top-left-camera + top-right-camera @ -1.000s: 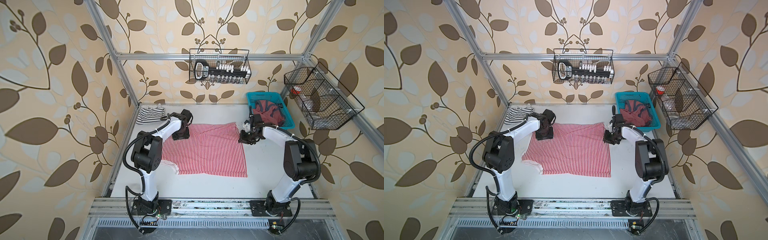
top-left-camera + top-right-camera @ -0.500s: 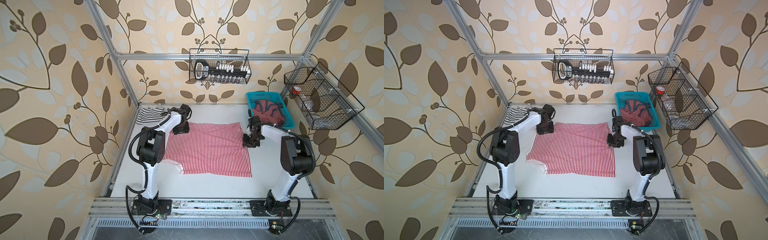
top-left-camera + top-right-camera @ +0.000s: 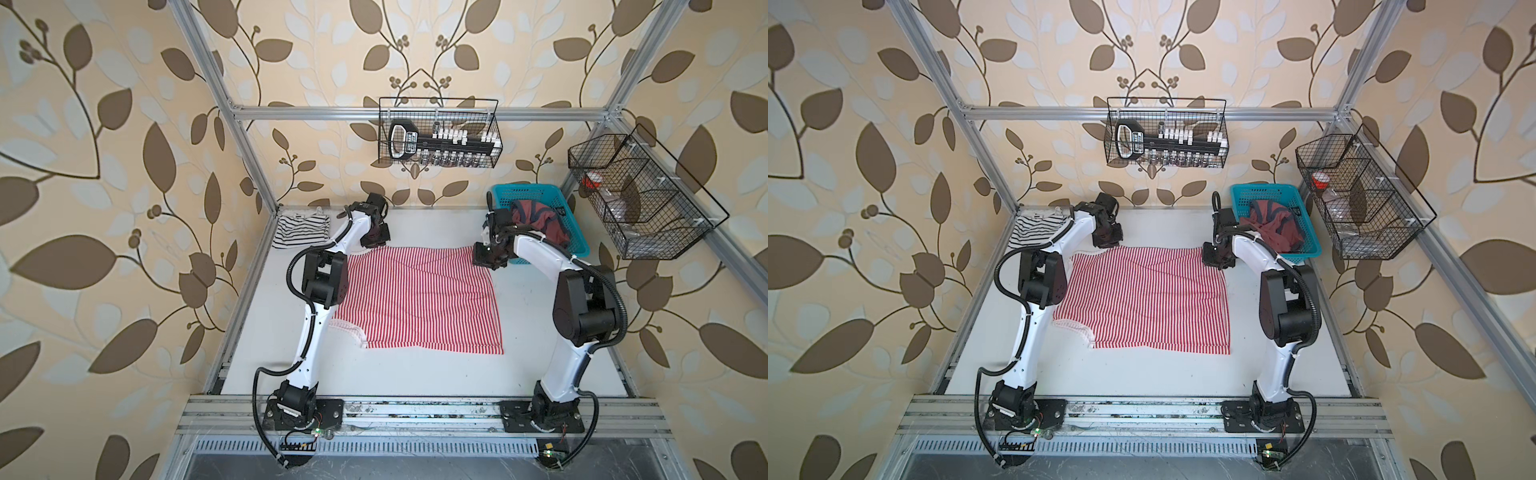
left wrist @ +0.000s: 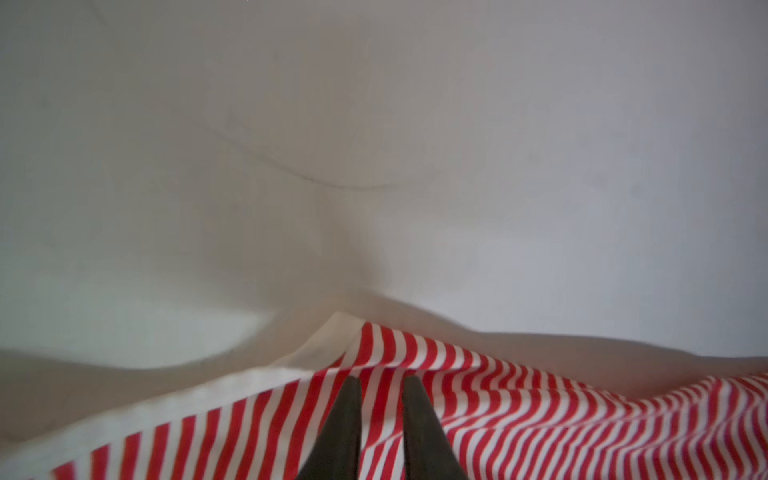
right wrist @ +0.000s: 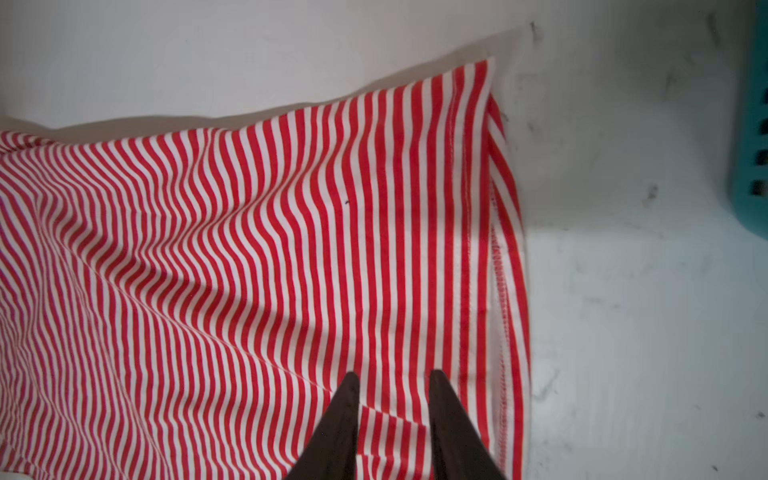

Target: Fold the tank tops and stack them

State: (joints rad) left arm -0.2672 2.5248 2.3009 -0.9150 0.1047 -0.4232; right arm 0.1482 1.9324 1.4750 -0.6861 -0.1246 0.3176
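Step in hand: by my reading, you were taking the two corners of the red-striped tank top (image 3: 415, 299) on the side level with the teal basket (image 3: 525, 193), ready to fold that edge away from the basket's row.
Red-striped top: it lay spread on the table (image 3: 540, 332), its hemmed corner just beside the basket and the rest reaching away from it.
Black-striped tank top (image 3: 301, 230): it sat folded well apart from the basket, across the table from it.
Right gripper (image 5: 390, 374): it stood over the corner next to the basket, just inside the stitched hem. The fingers showed a narrow gap with stripes between them, and you could not tell whether cloth was pinched.
Left gripper (image 4: 380, 380): it was at the corner farthest from the basket, near the white binding. Its gap was narrower, and a grip could not be confirmed there either.
Doing it well: you needed both layers caught at each corner before lifting.
Lift: you wanted both ends raised together and level, so the stripes stayed straight.
Risk: diagonal wrinkles ran through the cloth on the basket side, so light tension between the grippers would have helped.
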